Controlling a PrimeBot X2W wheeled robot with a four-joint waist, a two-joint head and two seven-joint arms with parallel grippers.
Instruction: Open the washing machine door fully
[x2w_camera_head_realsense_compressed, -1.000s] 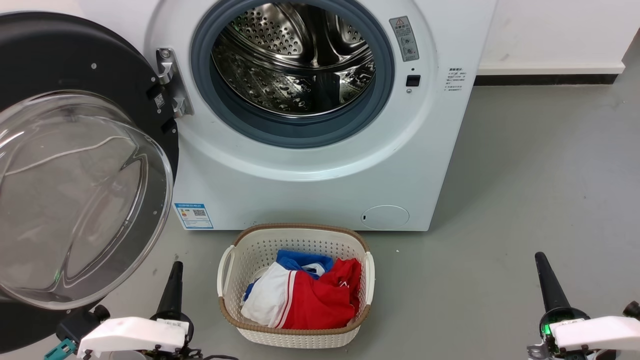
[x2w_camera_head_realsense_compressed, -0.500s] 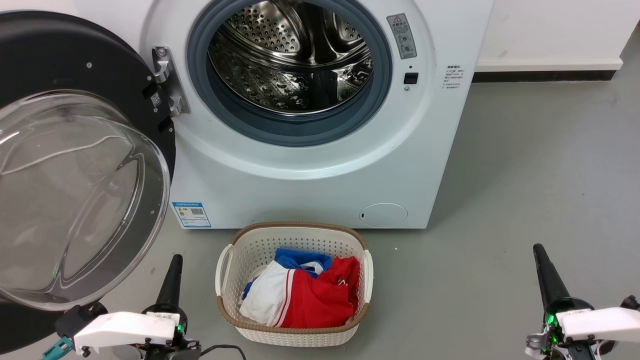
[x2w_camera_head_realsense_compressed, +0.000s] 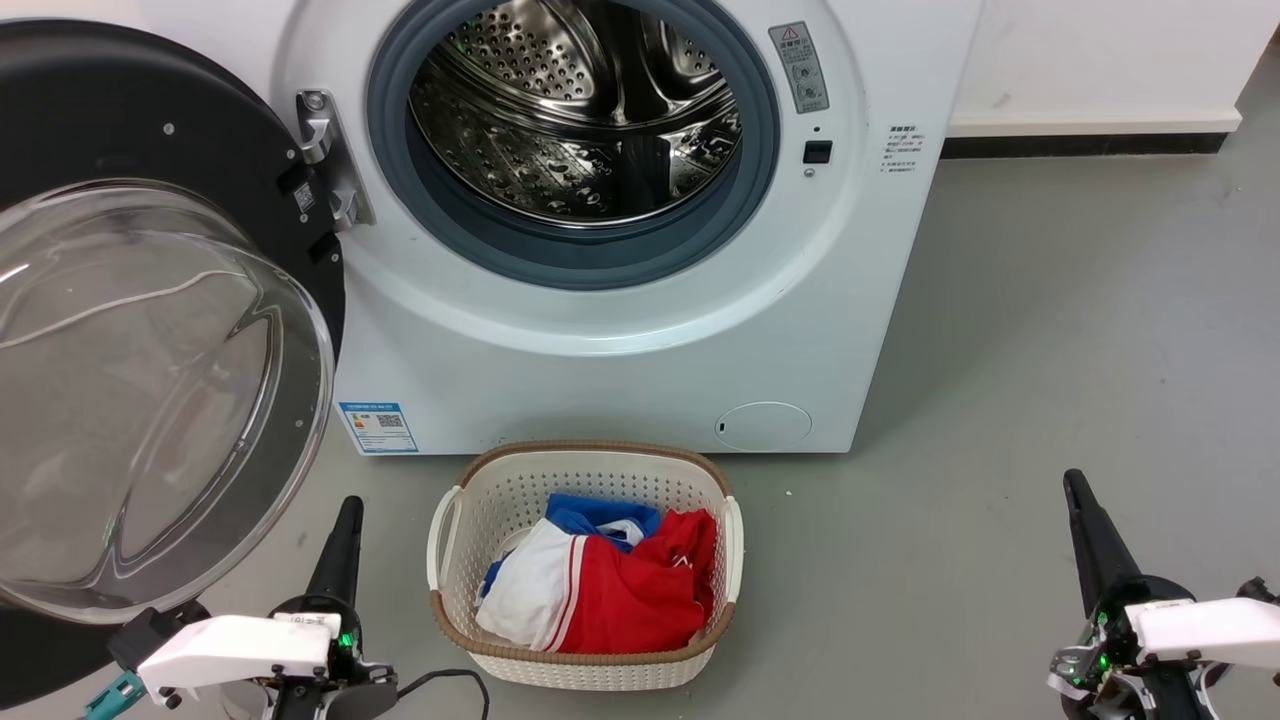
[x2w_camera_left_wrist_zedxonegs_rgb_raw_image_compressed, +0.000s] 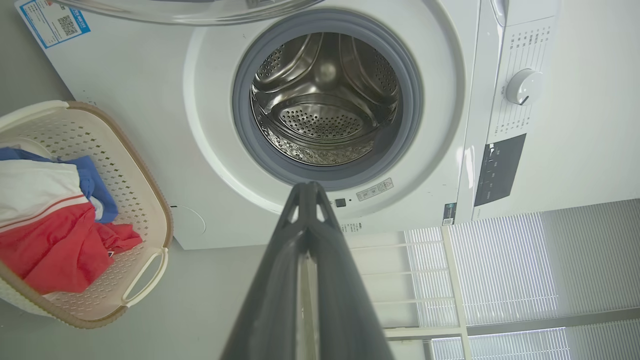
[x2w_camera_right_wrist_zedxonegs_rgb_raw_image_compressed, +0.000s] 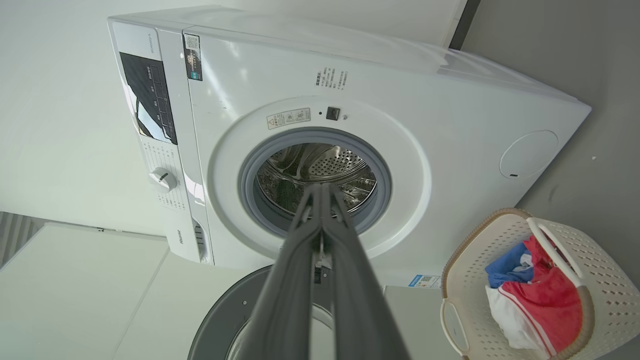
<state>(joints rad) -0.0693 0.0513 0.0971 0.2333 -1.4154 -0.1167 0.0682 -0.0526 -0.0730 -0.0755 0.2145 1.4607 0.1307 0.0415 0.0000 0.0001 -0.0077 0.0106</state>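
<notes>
The white washing machine (x2w_camera_head_realsense_compressed: 620, 350) stands ahead with its steel drum exposed. The washing machine door (x2w_camera_head_realsense_compressed: 120, 120), a black disc with a bulging clear glass bowl (x2w_camera_head_realsense_compressed: 150, 400), hangs swung out to the left on its metal hinge (x2w_camera_head_realsense_compressed: 325, 165). My left gripper (x2w_camera_head_realsense_compressed: 349, 508) is shut and empty, low on the left, just below and right of the glass bowl and apart from it. My right gripper (x2w_camera_head_realsense_compressed: 1073, 483) is shut and empty, far right over the bare floor. In the wrist views, the left gripper (x2w_camera_left_wrist_zedxonegs_rgb_raw_image_compressed: 310, 187) and the right gripper (x2w_camera_right_wrist_zedxonegs_rgb_raw_image_compressed: 320, 189) each have their fingers pressed together, pointing at the drum.
A white laundry basket (x2w_camera_head_realsense_compressed: 585, 455) with red, white and blue clothes sits on the grey floor in front of the machine, between my arms. Open grey floor (x2w_camera_head_realsense_compressed: 1050, 350) stretches to the right, up to a white wall with a dark skirting.
The whole head view has shifted slightly, so the camera moved. Both grippers sit a little higher in the view. The door keeps its angle to the machine.
</notes>
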